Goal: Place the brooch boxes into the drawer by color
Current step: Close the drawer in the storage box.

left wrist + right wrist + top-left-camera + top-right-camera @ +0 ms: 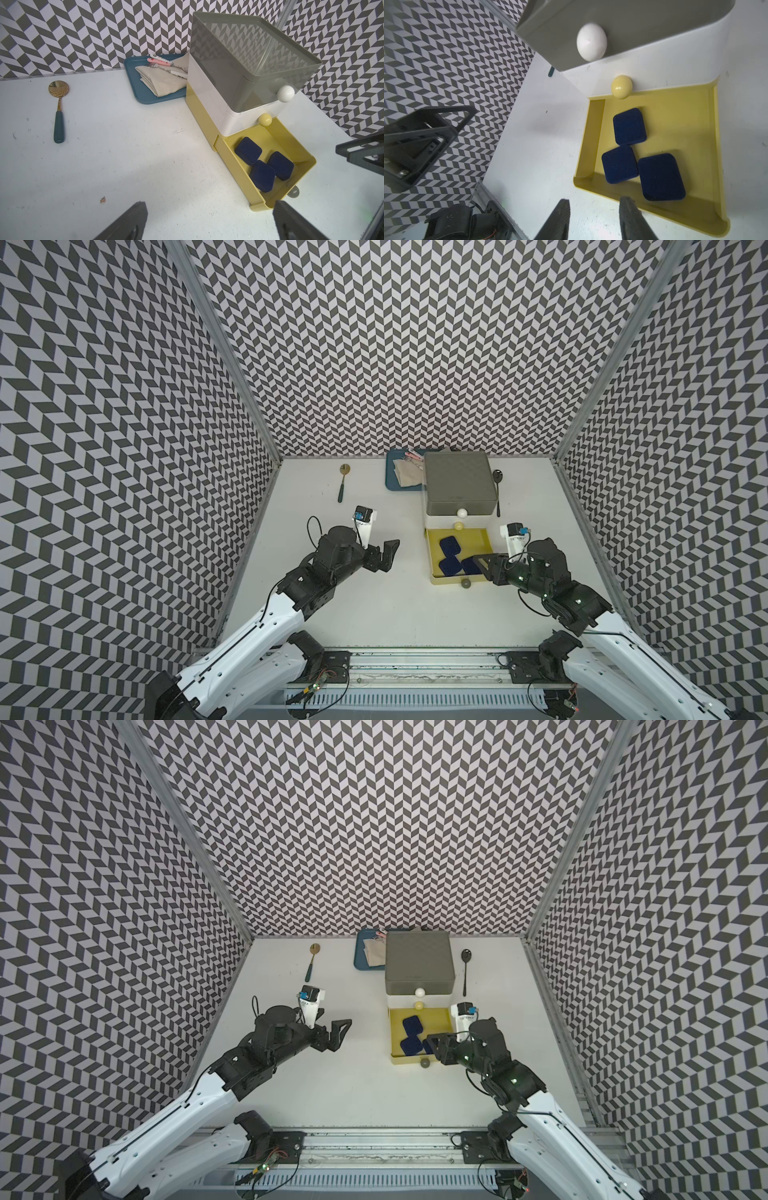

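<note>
Yellow drawer (714, 145) stands pulled out at the foot of the chest (460, 481). Three navy boxes (660, 176) lie flat inside, clustered and touching, toward the front wall. Right gripper (593, 202) hovers at the drawer's front edge, jaws apart, nothing between them. Left gripper (208, 204) is spread wide and empty, over bare table left of the chest. Judgement: lift the right gripper straight up clear of the wall, then push the grey knob (466, 583) squarely so the chest doesn't skid.
</note>
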`<control>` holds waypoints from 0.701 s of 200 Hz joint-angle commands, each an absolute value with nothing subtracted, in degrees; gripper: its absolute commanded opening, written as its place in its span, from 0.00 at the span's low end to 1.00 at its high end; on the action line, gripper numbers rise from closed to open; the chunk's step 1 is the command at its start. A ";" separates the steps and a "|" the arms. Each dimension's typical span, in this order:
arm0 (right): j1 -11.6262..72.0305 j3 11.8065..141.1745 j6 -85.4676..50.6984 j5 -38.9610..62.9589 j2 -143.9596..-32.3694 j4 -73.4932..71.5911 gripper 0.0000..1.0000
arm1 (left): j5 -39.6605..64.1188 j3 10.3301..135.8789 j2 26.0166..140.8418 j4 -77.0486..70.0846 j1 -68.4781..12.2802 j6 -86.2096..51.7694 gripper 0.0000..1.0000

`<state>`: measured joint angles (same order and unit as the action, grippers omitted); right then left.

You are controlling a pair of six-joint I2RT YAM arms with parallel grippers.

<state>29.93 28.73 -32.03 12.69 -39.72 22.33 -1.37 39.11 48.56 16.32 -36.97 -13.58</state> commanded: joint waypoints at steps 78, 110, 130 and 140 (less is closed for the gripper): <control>41.12 20.52 -44.92 4.08 -48.31 17.95 0.50 | -0.93 38.96 47.19 15.18 -36.56 -13.58 1.00; 41.22 18.82 -44.05 1.91 -49.53 14.77 0.49 | -1.15 39.04 47.29 15.29 -36.56 -13.54 1.00; 41.22 18.81 -43.48 1.25 -50.02 13.00 0.47 | -1.20 39.03 47.34 15.29 -36.56 -13.53 1.00; 41.22 19.07 -43.12 1.36 -50.88 12.51 0.47 | -1.24 39.02 47.37 15.29 -36.56 -13.44 1.00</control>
<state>40.88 18.79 -43.97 3.27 -49.74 17.91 -1.21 39.11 47.88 16.32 -36.97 -13.58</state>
